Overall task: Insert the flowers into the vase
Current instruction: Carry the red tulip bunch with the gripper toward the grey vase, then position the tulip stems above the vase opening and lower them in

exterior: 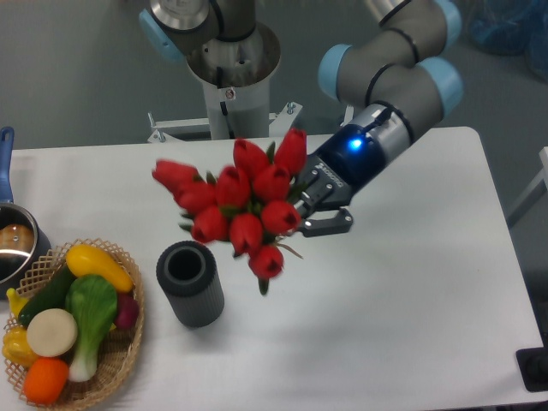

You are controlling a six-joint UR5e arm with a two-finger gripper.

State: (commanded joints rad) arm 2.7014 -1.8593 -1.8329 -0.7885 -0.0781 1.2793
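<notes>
Holding the flowers (pixel 242 210) up off the table (pixel 411 291), your gripper (pixel 301 208) had its fingers (pixel 327 224) pinched on the stem end of the bunch, at the bunch's right side. You could see one dark finger to the right of the blooms; the other was mostly hidden behind the tulips. A blue light glowed on the wrist, and the arm (pixel 390 73) reached in from the upper right.

Red heads fanned out to the left and up, one of them blurred at the far left edge of the bunch. Small green leaves poked out between the blooms. The lowest bloom hung just right of and above the vase (pixel 190 283), apart from it. The bunch sat above and to the right of the vase mouth, not inside it.

You had the vase standing upright on the table, dark grey, ribbed side, open mouth empty. Just left of it sat the wicker basket (pixel 118 366) with produce: yellow squash, a green vegetable, an orange, a pale round piece, a red-purple piece. At the far left edge was a metal pot (pixel 15 247) with a blue handle. A second robot base (pixel 229 64) stood behind the table at top centre.
</notes>
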